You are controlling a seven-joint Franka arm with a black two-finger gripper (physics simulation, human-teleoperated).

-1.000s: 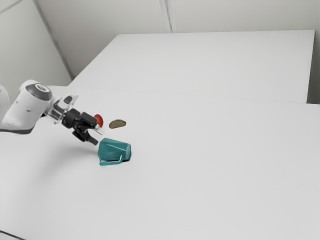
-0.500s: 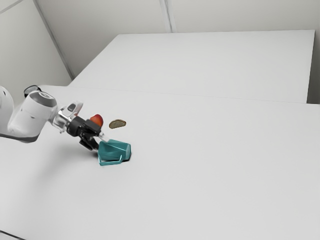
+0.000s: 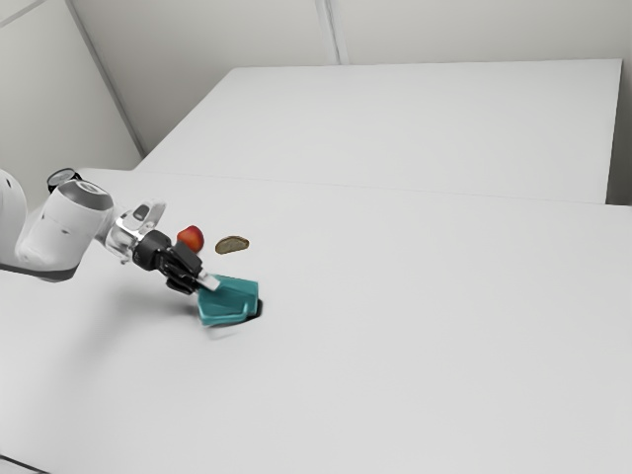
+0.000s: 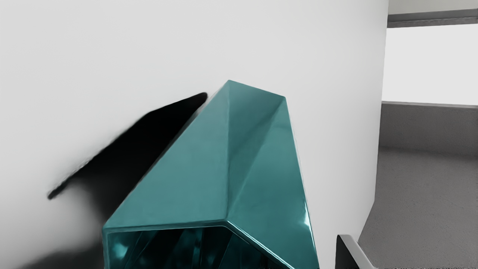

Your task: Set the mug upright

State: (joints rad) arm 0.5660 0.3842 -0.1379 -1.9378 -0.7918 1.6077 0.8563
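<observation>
On the bench (image 3: 415, 336) near the red fruit (image 3: 191, 239), the teal mug (image 3: 231, 299) lies tipped sideways, mouth toward my claw (image 3: 200, 285), whose opening and grip I cannot tell, its righting yet to be completed.

Three small objects are counted near the gripper (image 3: 200, 286), each of a different kind. One teal faceted mug (image 3: 228, 300) is found at the gripper's tips; it is seen in both the exterior and wrist views and is counted once. One rounded red fruit (image 3: 191, 239) is located near the gripper, its exact kind not being discernible. One half-round brown piece (image 3: 232, 245) is likewise located near the gripper, beside the fruit. One robot arm (image 3: 74, 222) is counted behind the gripper, and one white tabletop (image 3: 395, 336) beneath the three objects.
</observation>
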